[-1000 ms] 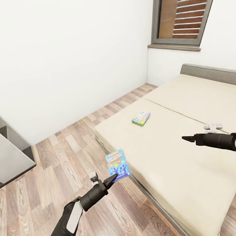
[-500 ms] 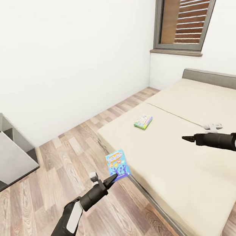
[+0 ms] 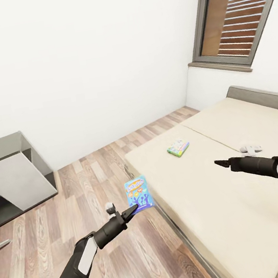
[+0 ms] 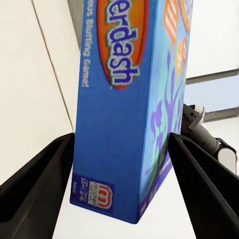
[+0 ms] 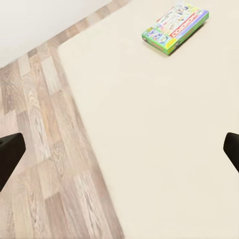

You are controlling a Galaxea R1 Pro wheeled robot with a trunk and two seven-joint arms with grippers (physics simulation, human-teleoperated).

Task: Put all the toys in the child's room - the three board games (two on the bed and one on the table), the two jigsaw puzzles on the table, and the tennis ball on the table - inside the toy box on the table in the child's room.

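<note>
— What's in the room, biggest first?

— One bed (image 3: 235, 172), low, with a cream mattress on a dark grey base, running along the wood plank floor (image 3: 95, 173). One window (image 3: 238, 14) with slatted shutters above its head end. One grey cabinet (image 3: 14, 175) against the white wall on the far left.

— And the games?

— Two showing. One white-and-green Monopoly box (image 3: 178, 147) lies flat on the mattress, well apart from both arms; the right wrist view has it too (image 5: 175, 28). One small blue box with cartoon figures (image 3: 138, 194) is up in the air over the floor, just beside the bed's edge.

— The arms?

— Two. The left arm reaches forward and up from low down, and the left gripper (image 3: 133, 209) has its jaws closed on the lower end of the blue box, which stands upright (image 4: 132, 107). The right arm stretches level over the mattress; the right gripper (image 3: 217, 163) holds nothing, jaws spread wide in its own wrist view.
</note>
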